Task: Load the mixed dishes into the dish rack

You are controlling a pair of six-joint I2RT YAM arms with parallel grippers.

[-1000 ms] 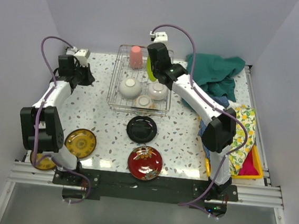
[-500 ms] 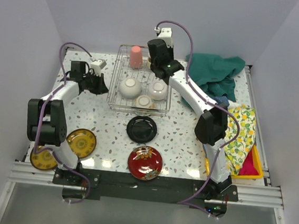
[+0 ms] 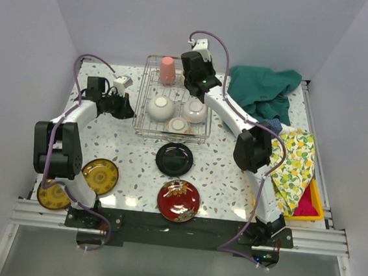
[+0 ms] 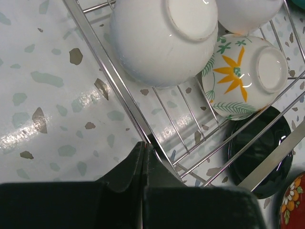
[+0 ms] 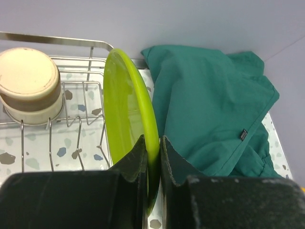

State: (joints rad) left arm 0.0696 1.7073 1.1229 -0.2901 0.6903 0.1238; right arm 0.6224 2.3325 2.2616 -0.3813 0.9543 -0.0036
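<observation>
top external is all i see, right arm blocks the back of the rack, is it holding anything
Observer: Yes. The right gripper is shut on a lime-green plate, clamping its rim.
Operator: flat or on edge
Observer: On edge, upright, at the side of the rack nearest the green cloth, with the upside-down cup on its other side.
Operator: and the left one
Observer: The left gripper is shut, its tips at the rack's rim wire near the white bowl. I cannot tell whether it pinches the wire.
</observation>
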